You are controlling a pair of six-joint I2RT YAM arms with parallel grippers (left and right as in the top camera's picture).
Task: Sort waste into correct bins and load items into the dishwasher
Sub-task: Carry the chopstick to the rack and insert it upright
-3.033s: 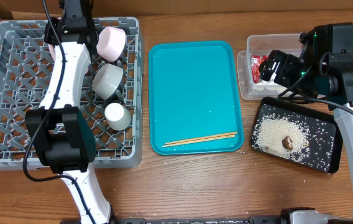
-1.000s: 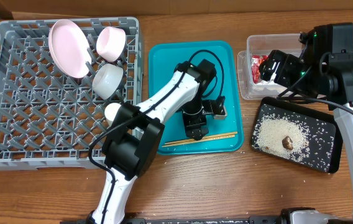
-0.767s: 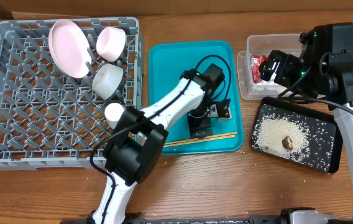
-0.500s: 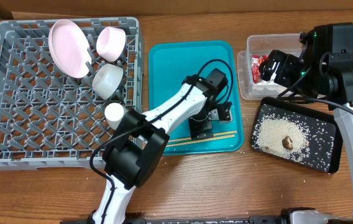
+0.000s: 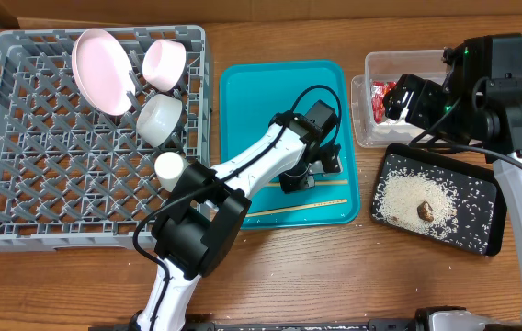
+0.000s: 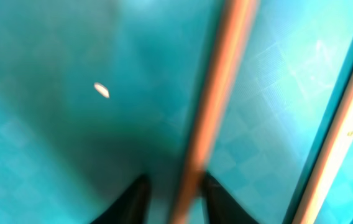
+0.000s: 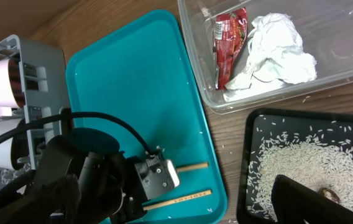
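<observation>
My left gripper (image 5: 300, 181) is low over the teal tray (image 5: 270, 101), closing on one wooden chopstick (image 6: 217, 81), whose end sticks out to its right (image 5: 333, 181). The second chopstick (image 5: 279, 211) lies on the tray near its front edge. My right gripper (image 5: 399, 99) hovers open and empty over the clear tub (image 5: 399, 64), which holds the red wrapper (image 7: 229, 40) and white tissue (image 7: 276, 46). The black tray (image 5: 477, 198) holds rice (image 5: 408, 198) and a brown lump (image 5: 424, 211). The plate (image 5: 96, 57), two bowls (image 5: 164, 61) (image 5: 160, 119) and cup (image 5: 171, 170) stand in the grey rack (image 5: 22, 184).
The left arm reaches from the table's front across the rack's right edge to the tray. A few rice grains lie on the teal tray and on the wood around the black tray.
The left arm swung from the rack to the teal tray, came down on the chopsticks and is closing. One chopstick now sits apart from the other, further back. The right arm has not moved.
</observation>
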